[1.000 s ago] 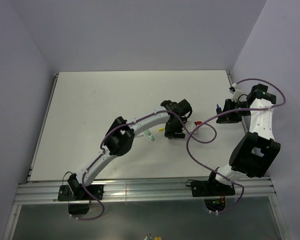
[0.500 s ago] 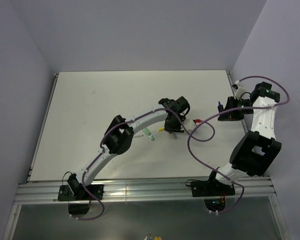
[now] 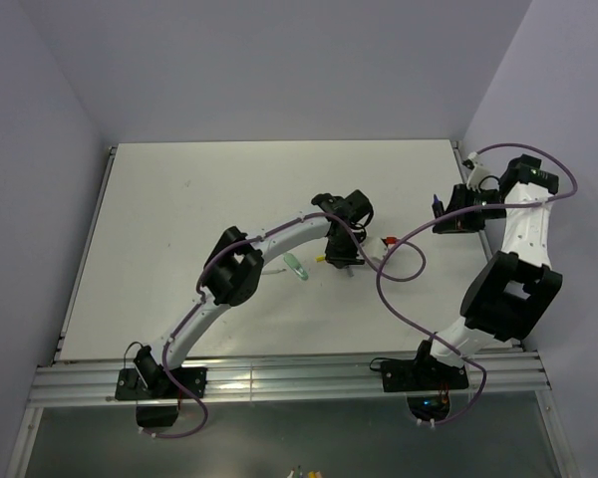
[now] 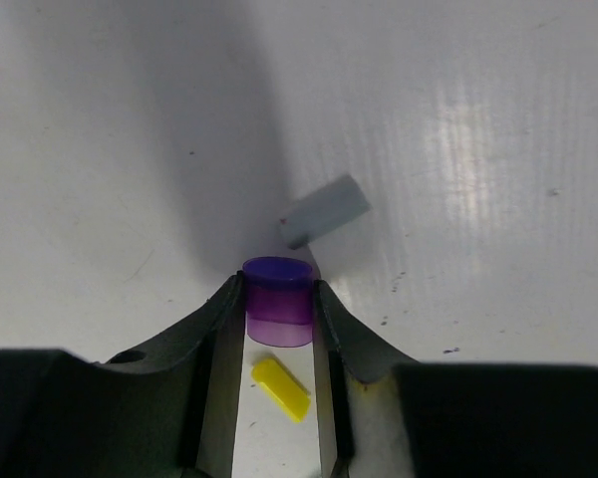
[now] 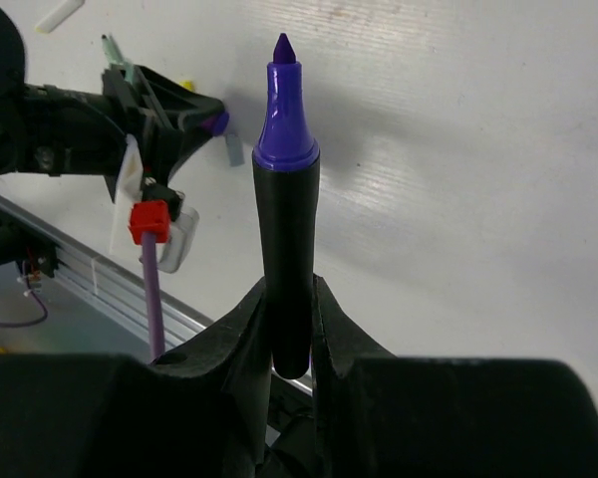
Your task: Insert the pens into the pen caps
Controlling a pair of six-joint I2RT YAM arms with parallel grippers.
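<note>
My left gripper [image 4: 277, 291] is shut on the purple pen cap [image 4: 277, 304], held upright just above the table. The grey cap [image 4: 325, 211] lies just beyond it and the yellow cap [image 4: 281, 387] lies on the table below, between the fingers. My right gripper [image 5: 289, 329] is shut on the black pen with the purple tip [image 5: 285, 199], tip pointing away from the wrist, above the table's right side. In the top view the left gripper [image 3: 341, 255] is mid-table and the right gripper [image 3: 450, 215] is to its right. A translucent green pen [image 3: 296, 266] lies left of the left gripper.
A pale yellow-white pen [image 5: 58, 14] lies beyond the left gripper in the right wrist view. Purple cables [image 3: 404, 261] loop between the arms. The metal rail [image 3: 279, 378] runs along the near edge. Walls close the table's back and sides.
The left gripper has closed on the purple cap. The right arm has raised the pen slightly and shifted it a little toward the far side.
</note>
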